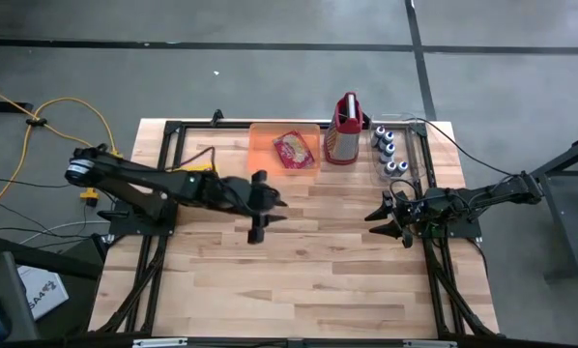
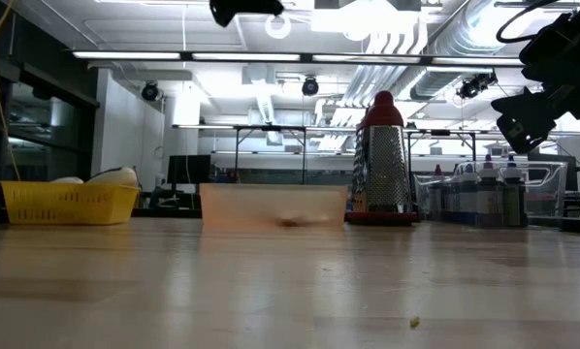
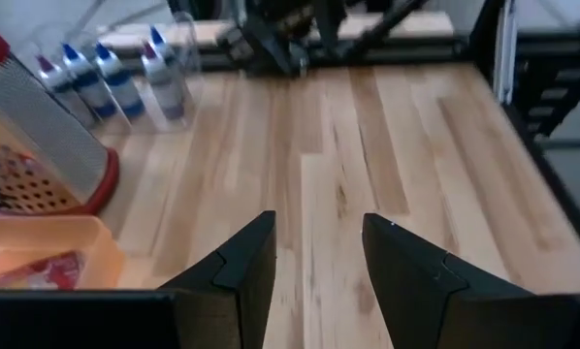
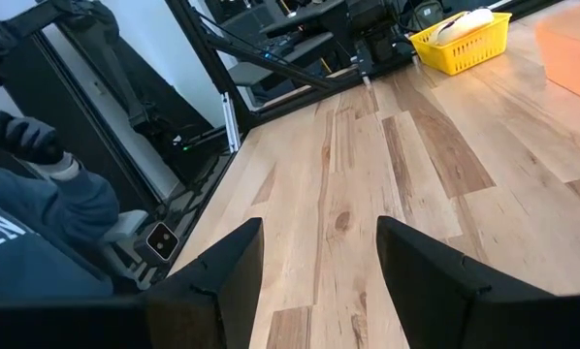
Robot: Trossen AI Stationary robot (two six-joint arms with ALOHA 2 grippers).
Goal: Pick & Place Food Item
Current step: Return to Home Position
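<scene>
one yellow bin (image 2: pixel 67 202), one orange tray (image 1: pixel 265 150), one grater (image 1: pixel 343 133)

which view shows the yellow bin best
Right wrist view: the yellow bin shows from above, contents visible. Low view shows only its side wall and the tops of its contents. In the high view the left arm covers it; left wrist view misses it.

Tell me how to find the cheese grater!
On the wooden table, things line one long edge. Between the orange bin and the small bottles stands the grater: the only tall metal thing, full of holes, with a red handle on top.
</scene>
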